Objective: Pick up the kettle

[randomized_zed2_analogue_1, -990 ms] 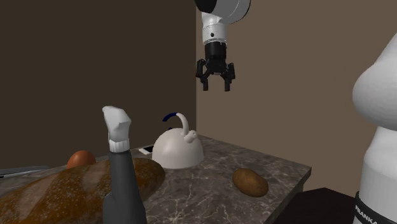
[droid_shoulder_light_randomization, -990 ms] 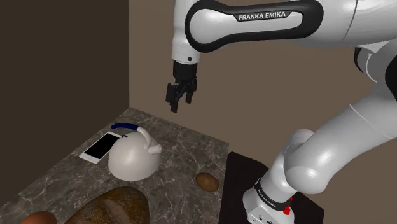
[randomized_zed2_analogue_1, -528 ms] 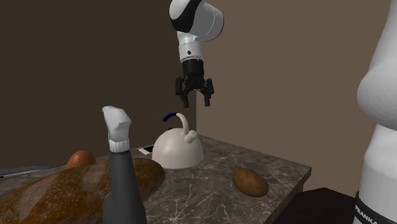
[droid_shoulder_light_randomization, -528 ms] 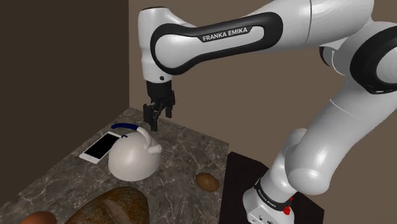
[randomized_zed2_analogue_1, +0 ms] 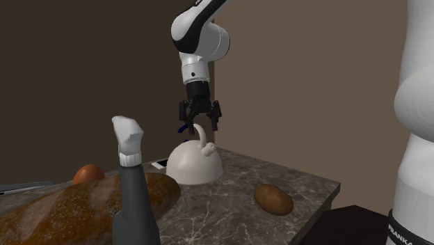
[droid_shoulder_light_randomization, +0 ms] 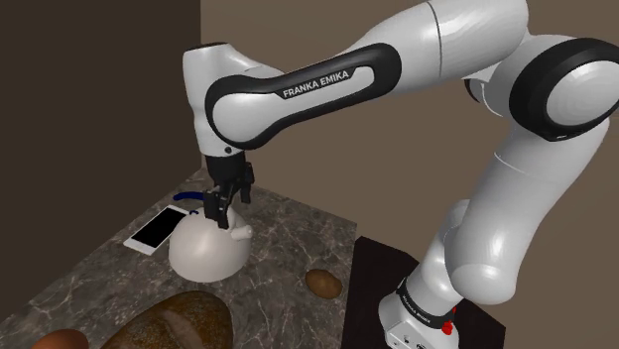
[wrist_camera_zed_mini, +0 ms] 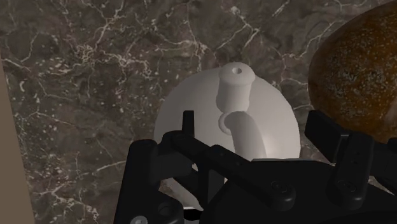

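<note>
The kettle [droid_shoulder_light_randomization: 206,253] is a white dome with a short spout and an arched handle that is white at one end and blue at the other. It stands on the dark marble counter [droid_shoulder_light_randomization: 288,230] near the wall corner. My black gripper [droid_shoulder_light_randomization: 222,209] hangs open right over the kettle's top. In the second exterior view the gripper [randomized_zed2_analogue_1: 200,126] has its fingers on either side of the handle's top, above the kettle [randomized_zed2_analogue_1: 194,164]. In the wrist view the handle [wrist_camera_zed_mini: 245,132] runs between my spread fingers [wrist_camera_zed_mini: 188,126], over the kettle [wrist_camera_zed_mini: 191,105], and nothing is clasped.
A phone [droid_shoulder_light_randomization: 156,230] lies by the kettle on the wall side. A brown potato [randomized_zed2_analogue_1: 273,199] sits near the counter's edge. A large bread loaf [randomized_zed2_analogue_1: 76,207], a dark bottle with a white top [randomized_zed2_analogue_1: 133,197] and an orange round fruit [randomized_zed2_analogue_1: 88,172] stand nearby. Walls close the corner behind.
The arm has swung down and toward the shoulder view's left. The gripper dropped from high above the counter to the kettle's handle, staying open. The kettle has not moved.
</note>
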Controlling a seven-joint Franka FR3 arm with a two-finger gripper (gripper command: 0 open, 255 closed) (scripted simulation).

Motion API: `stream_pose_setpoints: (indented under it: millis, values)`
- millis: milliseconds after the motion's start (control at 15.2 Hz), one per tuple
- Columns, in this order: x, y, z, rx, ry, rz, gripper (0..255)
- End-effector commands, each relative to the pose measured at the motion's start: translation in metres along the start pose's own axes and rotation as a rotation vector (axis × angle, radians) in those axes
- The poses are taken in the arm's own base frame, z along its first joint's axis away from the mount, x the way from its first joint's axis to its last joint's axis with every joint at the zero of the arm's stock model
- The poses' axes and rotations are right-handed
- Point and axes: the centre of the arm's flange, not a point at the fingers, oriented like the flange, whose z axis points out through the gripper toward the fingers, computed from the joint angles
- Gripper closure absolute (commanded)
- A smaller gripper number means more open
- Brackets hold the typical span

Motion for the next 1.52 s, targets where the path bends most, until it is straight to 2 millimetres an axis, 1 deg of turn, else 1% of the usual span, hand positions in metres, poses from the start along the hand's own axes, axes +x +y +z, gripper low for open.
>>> stream_pose_setpoints:
  millis: [0, 66, 198, 264, 858, 1452]
  values:
    - [0.003, 0.001, 0.011, 0.0, 0.0, 0.0, 0]
    - [0.005, 0.001, 0.019, 0.0, 0.0, 0.0, 0]
    - [0.005, 0.001, 0.019, 0.0, 0.0, -0.001, 0]
    - [0.005, 0.0, 0.02, 0.0, 0.0, -0.001, 255]
    - [0.005, 0.001, 0.019, 0.0, 0.0, 0.0, 255]
    - [-0.006, 0.001, -0.027, 0.0, 0.0, 0.0, 255]
